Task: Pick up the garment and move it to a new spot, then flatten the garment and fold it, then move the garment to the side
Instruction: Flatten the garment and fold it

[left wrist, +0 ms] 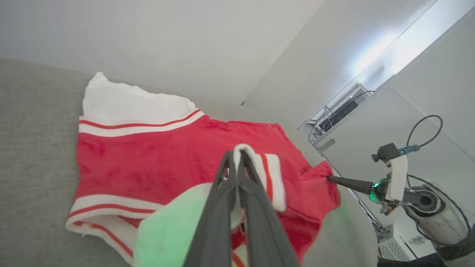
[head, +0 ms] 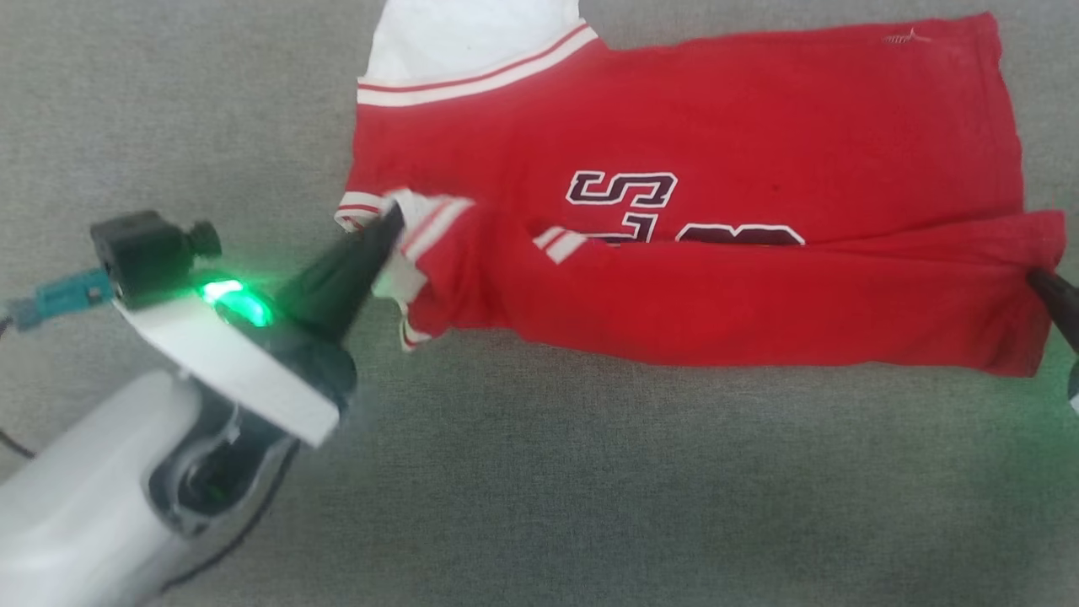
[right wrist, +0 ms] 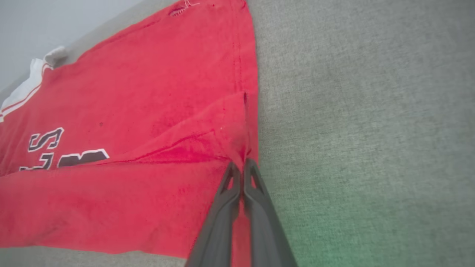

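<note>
The garment [head: 759, 110], a red jersey with white panels and dark lettering, lies spread on the grey surface with its near edge lifted and folded over the lettering. My left gripper [head: 389, 221] is shut on the garment's white-striped sleeve edge at its left end; the left wrist view shows the trim [left wrist: 272, 178] pinched between the fingers [left wrist: 237, 163]. My right gripper [head: 1035, 276] is shut on the garment's right corner. In the right wrist view red fabric [right wrist: 111, 111] bunches at the fingertips [right wrist: 241, 165]. The left wrist view also catches the right gripper [left wrist: 330, 178] at the far corner.
Grey fabric surface [head: 590, 489] stretches wide in front of the garment and to its left. In the left wrist view a pale wall rises behind the surface, and a white box [left wrist: 393, 241] with cables sits on the floor by my right arm.
</note>
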You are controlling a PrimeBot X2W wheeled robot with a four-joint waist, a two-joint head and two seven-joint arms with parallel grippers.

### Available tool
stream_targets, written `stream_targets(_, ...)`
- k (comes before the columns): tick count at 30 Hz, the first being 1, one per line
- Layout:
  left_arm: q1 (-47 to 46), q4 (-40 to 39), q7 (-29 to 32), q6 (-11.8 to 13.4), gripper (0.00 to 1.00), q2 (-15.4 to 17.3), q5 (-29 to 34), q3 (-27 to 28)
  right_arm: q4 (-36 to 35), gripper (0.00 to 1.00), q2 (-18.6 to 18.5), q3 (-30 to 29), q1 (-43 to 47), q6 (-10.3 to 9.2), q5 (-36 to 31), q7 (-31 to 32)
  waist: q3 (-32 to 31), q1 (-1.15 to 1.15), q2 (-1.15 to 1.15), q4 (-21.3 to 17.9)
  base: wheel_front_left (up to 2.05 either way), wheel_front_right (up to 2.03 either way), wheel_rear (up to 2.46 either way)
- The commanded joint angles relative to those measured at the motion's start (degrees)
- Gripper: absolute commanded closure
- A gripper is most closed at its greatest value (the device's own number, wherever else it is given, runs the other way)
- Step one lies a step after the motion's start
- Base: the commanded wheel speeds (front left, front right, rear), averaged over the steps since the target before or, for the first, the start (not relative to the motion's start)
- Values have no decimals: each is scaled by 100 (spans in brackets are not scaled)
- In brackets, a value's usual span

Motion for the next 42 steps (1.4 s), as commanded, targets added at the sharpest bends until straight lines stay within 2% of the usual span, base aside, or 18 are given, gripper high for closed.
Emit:
stream_targets(1, -120, 169, -23, 5, 100, -37, -2, -15, 80, 100, -37, 57, -47, 0, -38, -52, 103, 0, 0, -16, 0, 0, 0)
stream_targets(4, -348, 573, -23, 5, 100, -171, -92, -72, 301, 100, -50, 167, -148, 0, -101, -233, 219, 0, 0, -49, 0, 0, 0)
stream_targets(10, -615, 1268, -24, 5, 100, -188, -82, -352, 688, 100, -30, 482, -217, -1, -124, -584, 363, 0, 0, -136, 0, 0, 0)
stream_targets(14, -720, 1612, -20, 5, 100, -101, -1, -742, 841, 100, -125, 730, -292, -4, -213, -866, 354, 0, 0, -191, 0, 0, 0)
stream_targets(15, -739, 1704, -19, 5, 79, -74, 15, -818, 870, 79, -154, 784, -305, -4, -212, -950, 329, 0, 0, -199, 0, 0, 0)
stream_targets(16, -765, 1821, -19, 7, 32, -43, 66, -901, 892, 56, -174, 829, -321, -4, -214, -1025, 293, 0, 0, -204, 0, 0, 0)
stream_targets(17, -794, 1910, -19, 7, 0, -31, 68, -955, 905, 23, -209, 869, -325, -4, -224, -1089, 248, 0, 0, -205, 0, 0, 0)
stream_targets(18, -841, 1952, -19, 7, 0, -26, 79, -990, 905, 0, -256, 898, -319, -4, -251, -1152, 200, 0, 0, -200, 0, 0, 0)
stream_targets(23, -1125, 2123, 103, 6, 0, 280, 242, -1380, 786, 0, -399, 941, -206, -1, -269, -1377, -134, 0, 0, -146, 0, 0, 0)
stream_targets(25, -1282, 2044, 356, 5, 0, 428, 283, -1578, 699, 0, -453, 899, -128, 0, -240, -1431, -260, 0, 0, -105, 0, 0, 0)
stream_targets(27, -1502, 1886, 836, 6, 0, 714, 285, -1784, 547, 0, -488, 823, -45, 0, -245, -1484, -414, 0, 0, -58, 0, 0, 0)
stream_targets(30, -1711, 1722, 1398, 8, 0, 888, 161, -1870, 423, 0, -494, 789, 8, 0, -268, -1458, -510, 0, 0, -26, 0, 0, 0)
stream_targets(34, -1806, 1336, 2319, 92, 0, 914, -390, -1947, 324, 0, -465, 804, 29, 0, -302, -1380, -550, 0, 0, -31, 0, 0, 0)
stream_targets(37, -1865, 1071, 2935, 261, 0, 923, -913, -1943, 254, 0, -419, 839, -27, 0, -311, -1364, -494, 0, 0, -83, 0, 0, 0)
stream_targets(40, -1958, 1052, 3434, 456, 0, 876, -898, -2118, 227, 0, -375, 889, -80, 0, -300, -1381, -383, 0, 0, -180, 0, 0, 0)
stream_targets(42, -1934, 1170, 3657, 503, 0, 773, -1135, -2144, 223, 0, -348, 919, -108, 0, -287, -1395, -303, 0, 0, -256, 0, 0, 0)
